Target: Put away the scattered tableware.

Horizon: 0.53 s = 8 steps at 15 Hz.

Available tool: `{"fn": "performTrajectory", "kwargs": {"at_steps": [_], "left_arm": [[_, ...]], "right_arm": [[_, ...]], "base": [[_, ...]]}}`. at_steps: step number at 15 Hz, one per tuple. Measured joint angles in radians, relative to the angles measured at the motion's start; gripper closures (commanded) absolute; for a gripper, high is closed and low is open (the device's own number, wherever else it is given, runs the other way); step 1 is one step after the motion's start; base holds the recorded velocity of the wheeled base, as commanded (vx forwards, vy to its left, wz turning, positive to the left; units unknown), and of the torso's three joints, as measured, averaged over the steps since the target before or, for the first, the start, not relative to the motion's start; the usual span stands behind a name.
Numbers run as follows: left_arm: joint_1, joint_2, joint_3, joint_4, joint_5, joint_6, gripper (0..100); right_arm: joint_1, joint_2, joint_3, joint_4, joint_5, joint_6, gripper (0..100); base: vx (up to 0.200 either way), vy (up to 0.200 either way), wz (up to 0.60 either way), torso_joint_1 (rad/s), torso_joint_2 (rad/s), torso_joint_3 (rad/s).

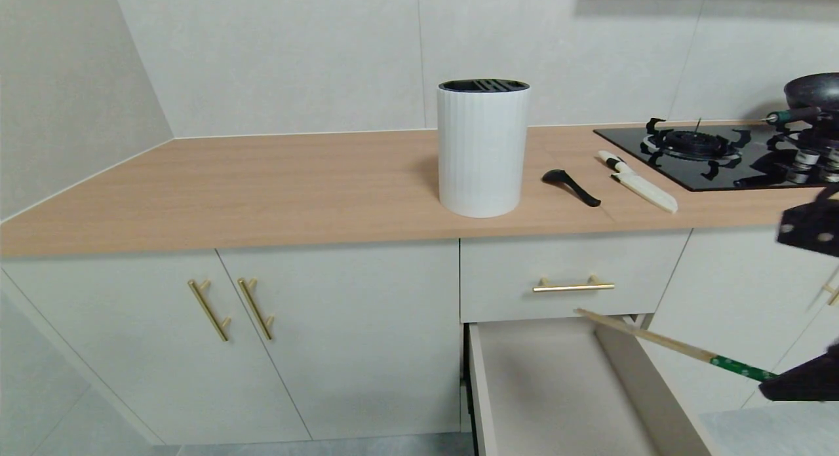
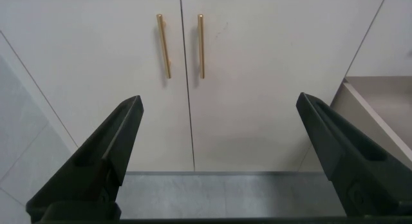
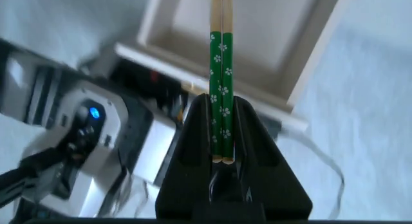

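Right gripper [image 3: 222,105] pinches a pair of wooden chopsticks with green flowered ends [image 3: 221,63], tips over open pale drawer [image 1: 482,377]. Left gripper [image 2: 219,111] fingers spread wide, facing white cabinet doors [image 2: 257,89]. Farther, on wooden countertop [image 1: 262,187]: white ribbed cylindrical holder [image 1: 483,148], black plastic ladle [image 1: 570,186], white kitchen knife [image 1: 637,181].

You have two wooden chopsticks [image 3: 221,89] with green flowered ends pinched side by side in the right gripper [image 3: 222,153], their tips slanting above the open drawer [image 1: 482,390]. A black spoon [image 1: 570,186] and a white knife [image 1: 637,181] lie flat, close together, on the counter [image 1: 262,187].
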State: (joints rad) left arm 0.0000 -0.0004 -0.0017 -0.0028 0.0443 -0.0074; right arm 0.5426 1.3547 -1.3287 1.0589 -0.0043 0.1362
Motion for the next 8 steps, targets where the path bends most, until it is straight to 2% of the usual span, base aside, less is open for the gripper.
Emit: {"fn": "performTrajectory", "kwargs": {"at_steps": [3,8], "left_arm": [[0.000,0.000,0.000,0.000,0.000,0.000,0],[0.000,0.000,0.000,0.000,0.000,0.000,0]], "right_arm": [[0.000,0.191,0.006,-0.016,0.017,0.054,100],[0.005,0.393,0.000,-0.169,0.071,0.172,100]], "base": [[0.000,0.000,0.00,0.000,0.00,0.000],[0.000,0.000,0.00,0.000,0.00,0.000]]}}
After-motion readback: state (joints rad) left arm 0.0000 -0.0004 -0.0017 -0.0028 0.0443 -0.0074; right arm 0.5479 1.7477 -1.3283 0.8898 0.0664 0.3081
